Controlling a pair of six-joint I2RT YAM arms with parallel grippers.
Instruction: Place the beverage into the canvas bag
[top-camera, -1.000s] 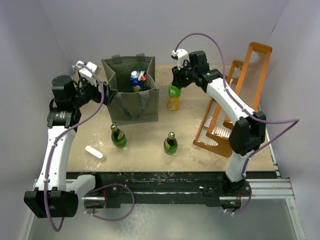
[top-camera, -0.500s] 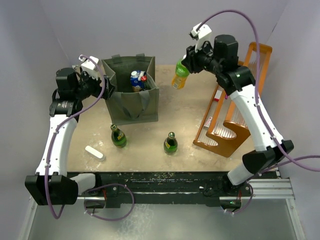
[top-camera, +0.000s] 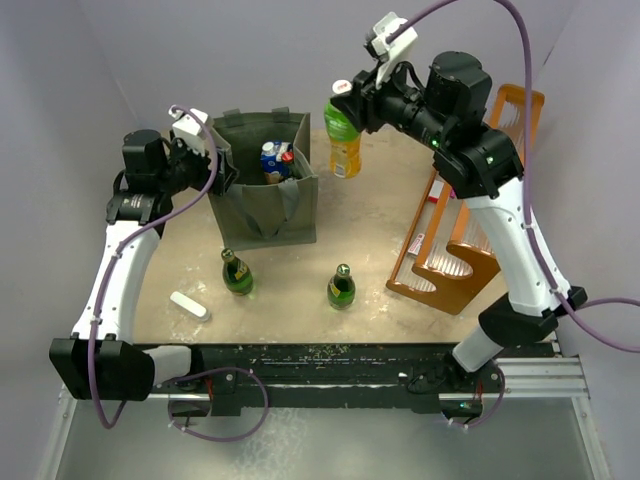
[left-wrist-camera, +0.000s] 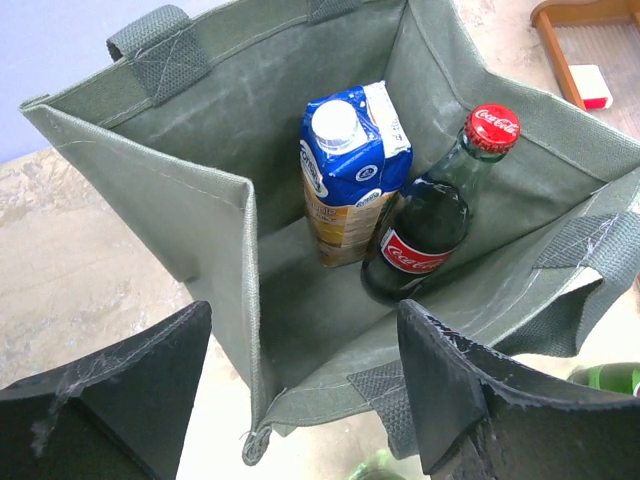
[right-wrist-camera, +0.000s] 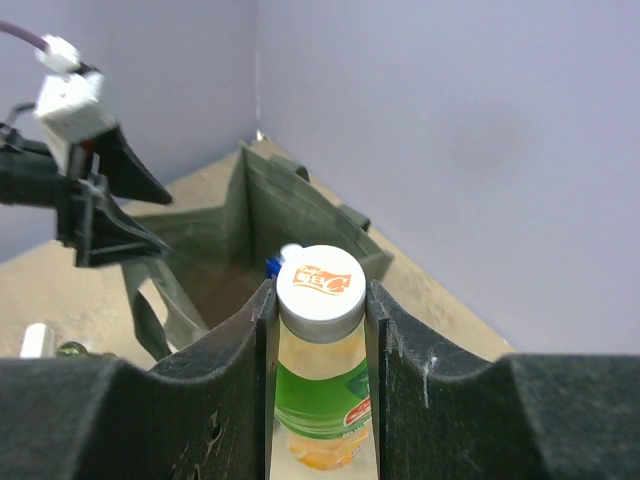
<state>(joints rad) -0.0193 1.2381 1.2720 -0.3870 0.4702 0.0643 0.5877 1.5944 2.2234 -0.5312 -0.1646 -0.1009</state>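
The dark olive canvas bag (top-camera: 262, 205) stands open at the back left. Inside it, the left wrist view shows a blue carton (left-wrist-camera: 350, 165) and a cola bottle (left-wrist-camera: 430, 225). My right gripper (top-camera: 345, 102) is shut on the neck of an orange juice bottle (top-camera: 345, 145) with a green label and white cap (right-wrist-camera: 318, 283). It holds the bottle in the air just right of the bag's rim. My left gripper (top-camera: 213, 160) is open at the bag's left rim. The bag's near corner (left-wrist-camera: 245, 400) lies between its jaws.
Two green glass bottles (top-camera: 237, 273) (top-camera: 341, 288) stand on the table in front of the bag. A small white object (top-camera: 188, 305) lies at the front left. The orange wooden rack (top-camera: 470, 210) stands at the right.
My right gripper has lifted the juice bottle off the table beside the bag and carried it up and left. My left gripper has moved closer to the bag's rim.
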